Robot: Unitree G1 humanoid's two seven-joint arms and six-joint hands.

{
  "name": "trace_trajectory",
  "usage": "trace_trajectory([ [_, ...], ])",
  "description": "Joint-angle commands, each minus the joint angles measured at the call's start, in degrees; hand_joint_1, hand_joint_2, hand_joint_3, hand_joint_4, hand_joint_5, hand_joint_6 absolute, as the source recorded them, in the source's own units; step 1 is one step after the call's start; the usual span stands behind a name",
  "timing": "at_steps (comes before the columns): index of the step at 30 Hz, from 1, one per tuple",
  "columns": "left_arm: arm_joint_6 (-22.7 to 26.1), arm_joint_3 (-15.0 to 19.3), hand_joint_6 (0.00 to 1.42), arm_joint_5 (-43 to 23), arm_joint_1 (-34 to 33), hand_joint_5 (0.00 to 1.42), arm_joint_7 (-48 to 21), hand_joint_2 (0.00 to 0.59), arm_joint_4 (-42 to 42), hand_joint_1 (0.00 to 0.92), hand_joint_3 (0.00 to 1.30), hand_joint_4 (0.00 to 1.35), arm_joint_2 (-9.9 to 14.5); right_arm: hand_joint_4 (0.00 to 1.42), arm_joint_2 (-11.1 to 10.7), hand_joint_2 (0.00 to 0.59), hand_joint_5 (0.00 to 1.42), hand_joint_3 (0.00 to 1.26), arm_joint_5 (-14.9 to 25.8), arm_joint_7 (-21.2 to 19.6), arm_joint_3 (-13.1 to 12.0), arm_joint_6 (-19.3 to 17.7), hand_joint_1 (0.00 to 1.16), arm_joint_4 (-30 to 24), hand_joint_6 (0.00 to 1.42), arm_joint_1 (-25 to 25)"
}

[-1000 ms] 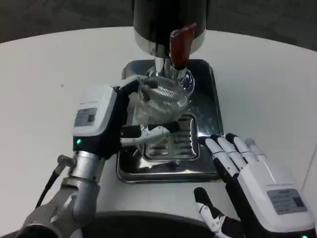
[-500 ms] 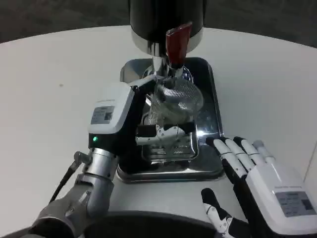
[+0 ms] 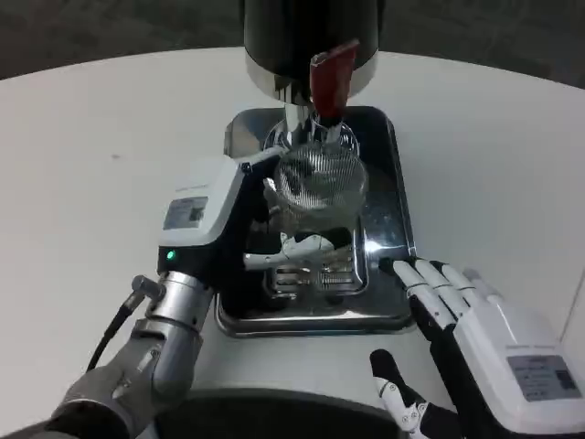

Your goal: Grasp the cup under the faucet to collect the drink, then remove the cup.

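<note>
Cup held under the faucet, waiting for the pour.

Head view: the left hand [image 3: 228, 224] grips one clear ribbed glass cup [image 3: 315, 187] over the steel drip tray [image 3: 384, 302], below the black dispenser's single red-levered faucet [image 3: 331, 82]. The right hand [image 3: 484, 338] hovers with fingers spread over the white desk [image 3: 91, 165]. Next, probably, the lever must be pressed.

You're looking at a clear, ribbed cup [image 3: 318, 187], glass or plastic, glossy with highlights. The tray [image 3: 395, 197] under it is mirror-polished metal with a slotted grate. The dispenser [image 3: 311, 37] has a glossy black body, a chrome base ring and a shiny red lever [image 3: 331, 78]. The table [image 3: 101, 165] is smooth matt white. Your left hand [image 3: 233, 229] and right hand [image 3: 484, 347] wear smooth white plastic shells.
</note>
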Motion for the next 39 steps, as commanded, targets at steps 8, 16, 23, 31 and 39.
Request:
trace_trajectory([
  [8, -7.01, 2.79, 0.61, -5.89, 3.90, 0.61, -3.81, 0.000, -1.38, 0.006, 0.14, 0.20, 2.07, 0.11, 0.77, 0.493, 0.11, 0.12, 0.42, 0.55, 0.05, 0.35, 0.53, -0.68, 0.16, 0.43],
  [16, -11.87, 9.03, 0.17, -14.04, 9.91, 0.26, -10.28, 0.014, -9.18, 0.000, 0.00, 0.00, 4.63, 0.10, 1.35, 0.493, 0.12, 0.12, 0.45, 1.22, 0.73, 0.41, 0.53, 0.12, 0.17, -0.88],
  [23, -13.16, 15.90, 0.03, -24.79, 16.69, 0.13, -20.39, 0.061, -24.39, 0.000, 0.00, 0.00, 6.46, 0.10, 1.74, 0.493, 0.12, 0.13, -0.05, 1.71, 1.71, 0.52, 0.53, 0.14, 0.17, -1.80],
  [31, -4.66, 22.27, 0.00, -46.48, 21.39, 0.00, -40.18, 0.140, -47.08, 0.000, 0.00, 0.00, 7.10, 0.11, 2.37, 0.493, 0.12, 0.14, -0.43, 1.27, 2.29, 0.98, 0.53, -1.56, 0.18, -0.75],
  [39, 10.58, 25.68, 0.00, -67.54, 16.94, 0.00, -59.78, 0.131, -61.96, 0.000, 0.00, 0.00, 7.93, 0.11, 2.97, 0.493, 0.12, 0.15, -1.50, 1.34, 2.78, 1.13, 0.53, -3.18, 0.19, 0.50],
])
